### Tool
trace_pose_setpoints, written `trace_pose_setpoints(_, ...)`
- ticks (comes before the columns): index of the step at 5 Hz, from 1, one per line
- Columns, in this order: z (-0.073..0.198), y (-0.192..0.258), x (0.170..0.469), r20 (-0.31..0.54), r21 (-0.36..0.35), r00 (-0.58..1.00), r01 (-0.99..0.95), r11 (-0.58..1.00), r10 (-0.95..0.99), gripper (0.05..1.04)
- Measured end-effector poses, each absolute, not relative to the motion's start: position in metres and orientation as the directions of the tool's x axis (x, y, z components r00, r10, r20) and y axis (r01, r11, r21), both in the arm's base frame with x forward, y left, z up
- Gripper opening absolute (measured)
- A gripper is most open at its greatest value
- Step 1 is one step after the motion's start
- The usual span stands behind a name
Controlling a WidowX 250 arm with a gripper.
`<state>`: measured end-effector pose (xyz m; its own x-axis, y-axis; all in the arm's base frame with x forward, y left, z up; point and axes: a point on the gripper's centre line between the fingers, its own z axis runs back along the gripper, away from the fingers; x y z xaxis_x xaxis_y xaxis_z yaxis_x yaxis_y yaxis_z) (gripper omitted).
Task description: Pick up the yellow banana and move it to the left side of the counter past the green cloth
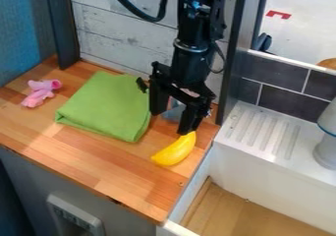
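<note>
Over the right-hand end of the wooden bench [105, 170], we see the black two-finger gripper [171, 124] hanging with its jaws spread apart. One jaw comes down right at the upper end of a smooth, yellow, banana-shaped object [175, 150], which lies on the bench near its right edge; we cannot tell whether they touch. We make out a grey-blue object [174, 113], partly hidden, behind the jaws. Just beside the gripper, to the left, lies a folded, bright green cloth [108, 104], and past it we find a small pink soft-looking toy [41, 92]. To the right of the bench stands a white sink unit [253, 167] with a ridged drainboard [264, 132].
</note>
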<state>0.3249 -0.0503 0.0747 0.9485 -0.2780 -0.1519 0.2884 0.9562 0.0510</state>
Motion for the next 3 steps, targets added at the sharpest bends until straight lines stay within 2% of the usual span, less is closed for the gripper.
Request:
trace_pose_setpoints(1, 0.062, -0.05, 0.321, -0.191, 0.046, 0.942, 0.288, 0.956, -0.275, 1.003)
trace_pose_setpoints(2, 0.045, -0.056, 0.329, -0.162, 0.02, 0.957, 0.249, 0.968, -0.242, 1.003)
trace_pose_setpoints(3, 0.024, -0.057, 0.33, -0.185, 0.022, 0.96, 0.218, 0.976, -0.211, 1.003)
